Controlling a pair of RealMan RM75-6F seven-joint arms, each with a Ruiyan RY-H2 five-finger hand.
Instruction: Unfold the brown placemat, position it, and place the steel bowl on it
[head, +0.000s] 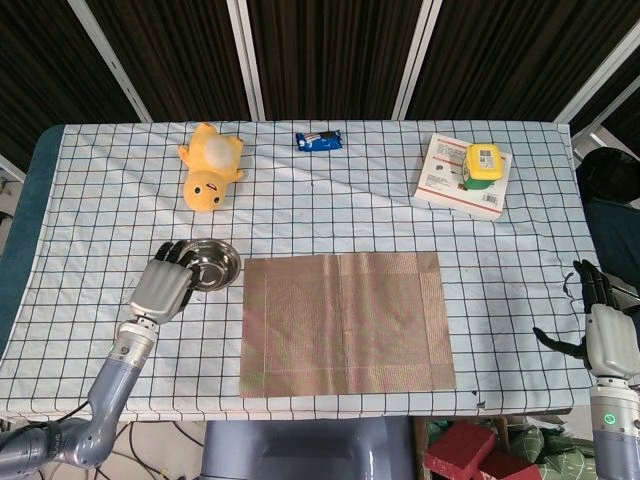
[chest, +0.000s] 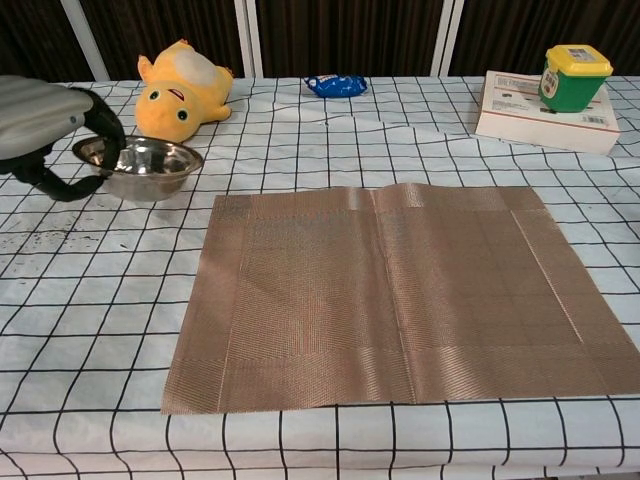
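Two hands appear. Left hand (head: 163, 288), at the table's left front, holds the steel bowl (head: 213, 263) by its near-left rim, dark fingers (head: 178, 255) hooked over the edge; in the chest view the same hand (chest: 45, 122) shows with fingers (chest: 100, 128) curled around the bowl (chest: 148, 166) rim and the thumb below. The bowl is raised just above the cloth. It is just off the placemat's (head: 344, 323) far-left corner, not on it. Placemat: brown, woven, opened flat on the checked tablecloth (head: 90, 210), centred near the table's front edge, long side running left to right; a fold crease runs front to back near the middle, plain in the chest view (chest: 400, 295).

Right hand (head: 604, 322) hangs past the table's right front corner, off the cloth, fingers (head: 596, 285) extended and slightly apart, thumb out to the side, holding nothing. It shows in the head view only.

Far side of table, left to right: yellow plush duck (head: 209, 166) lying behind the bowl and close to it; small blue packet (head: 318, 141) near the rear edge; white box (head: 455, 183) at right rear with a green, yellow-lidded jar (head: 483, 165) standing upright on top of it. Dark slatted panels (head: 330, 50) close the background. Red blocks (head: 478, 452) lie on the floor below the front edge, right of centre.
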